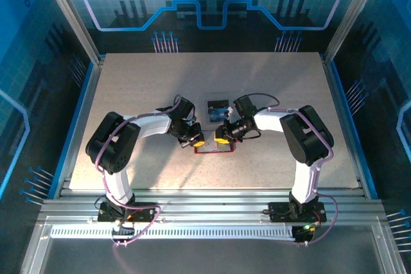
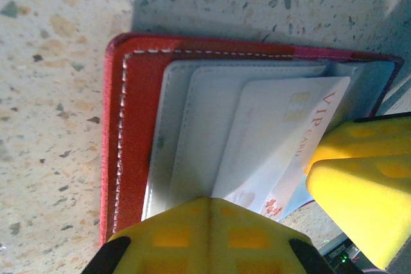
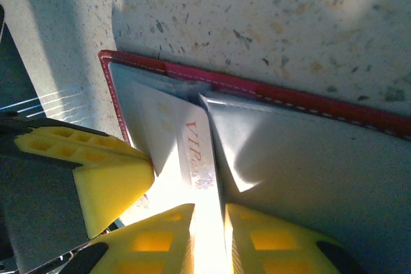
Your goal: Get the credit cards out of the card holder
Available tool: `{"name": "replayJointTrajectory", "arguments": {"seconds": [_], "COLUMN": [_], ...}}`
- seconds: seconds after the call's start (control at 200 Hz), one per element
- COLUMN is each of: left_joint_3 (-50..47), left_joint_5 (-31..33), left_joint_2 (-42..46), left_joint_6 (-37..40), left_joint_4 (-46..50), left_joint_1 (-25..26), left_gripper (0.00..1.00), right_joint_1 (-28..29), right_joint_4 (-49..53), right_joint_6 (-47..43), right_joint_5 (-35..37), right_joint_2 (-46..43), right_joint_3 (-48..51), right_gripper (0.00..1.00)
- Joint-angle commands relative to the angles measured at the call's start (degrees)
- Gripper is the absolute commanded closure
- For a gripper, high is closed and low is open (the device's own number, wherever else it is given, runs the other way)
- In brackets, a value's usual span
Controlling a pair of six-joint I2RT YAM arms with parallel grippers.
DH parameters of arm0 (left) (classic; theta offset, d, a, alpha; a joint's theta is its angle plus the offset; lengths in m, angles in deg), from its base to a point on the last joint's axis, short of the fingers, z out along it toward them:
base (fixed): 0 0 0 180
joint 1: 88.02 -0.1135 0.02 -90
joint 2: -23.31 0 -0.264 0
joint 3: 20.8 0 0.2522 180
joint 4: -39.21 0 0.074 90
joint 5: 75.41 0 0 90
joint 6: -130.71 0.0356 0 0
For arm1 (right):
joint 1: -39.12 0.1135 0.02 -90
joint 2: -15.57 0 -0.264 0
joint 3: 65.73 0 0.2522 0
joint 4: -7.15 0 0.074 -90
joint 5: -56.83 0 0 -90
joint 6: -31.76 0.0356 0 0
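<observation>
**Left jaws.** We find the left jaws pressed together with nothing between them. In the left wrist view their yellow fingers [image 2: 167, 239] meet along a single seam, directly over one edge of the card holder [image 2: 128, 139]. We cannot tell whether they bear down on it.

**Right jaws.** The right jaws are part open around the pinkish-white card [image 2: 276, 133]. In the right wrist view the card runs as a bright strip out from between the two yellow fingertips [image 3: 276, 239]. Its red "VIP" print sits just ahead of them.

**Card holder.** The holder lies open and flat on the surface [image 1: 141, 94], beneath and between the two sets of jaws, which face each other across it. Its grey pockets [image 2: 192, 126] face up inside a red stitched border.

**Pinkish-white card.** The card sits askew. One end is tucked in a grey pocket ahead of the left jaws. The other end projects past the pocket's edge between the right jaws. The left jaws stand just beside the right jaws, to one side of the card.

**Blue card.** In the top view the blue card [image 1: 218, 112] lies flat on the surface beyond both sets of jaws. It is on the side away from the arm bases and near the holder. Neither set of jaws touches it.

**Arms.** The left arm [image 1: 151, 125] and the right arm [image 1: 273, 120] reach inward, and their wrists almost meet above the holder.
</observation>
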Motion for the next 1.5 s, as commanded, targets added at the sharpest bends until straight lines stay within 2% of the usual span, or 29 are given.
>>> {"name": "replayJointTrajectory", "arguments": {"seconds": [0.0,0.325,0.67,1.116,1.496], "left_joint_3": [0.71,0.80,0.89,1.72,5.18], "left_joint_5": [0.65,0.38,0.82,0.37,-0.93], "left_joint_2": [-2.02,-2.50,-2.15,-2.14,-4.98], "left_joint_6": [1.47,1.45,1.69,2.06,2.13], "left_joint_4": [2.21,2.13,2.61,1.44,0.78], "left_joint_1": [0.55,0.57,0.62,0.97,2.65], "left_gripper": [0.94,0.95,0.95,0.93,0.93], "right_joint_1": [-0.58,-0.66,-1.60,-3.06,-4.17], "right_joint_4": [-1.00,-2.64,-3.45,0.75,4.65], "right_joint_6": [0.96,1.97,2.33,-0.80,-2.88], "right_joint_5": [-1.67,-2.78,-2.14,0.41,4.19], "right_joint_2": [1.31,1.68,-0.98,-3.95,-8.79], "right_joint_3": [0.87,1.22,2.93,5.11,7.63], "right_gripper": [0.79,0.79,0.87,0.95,0.97]}}
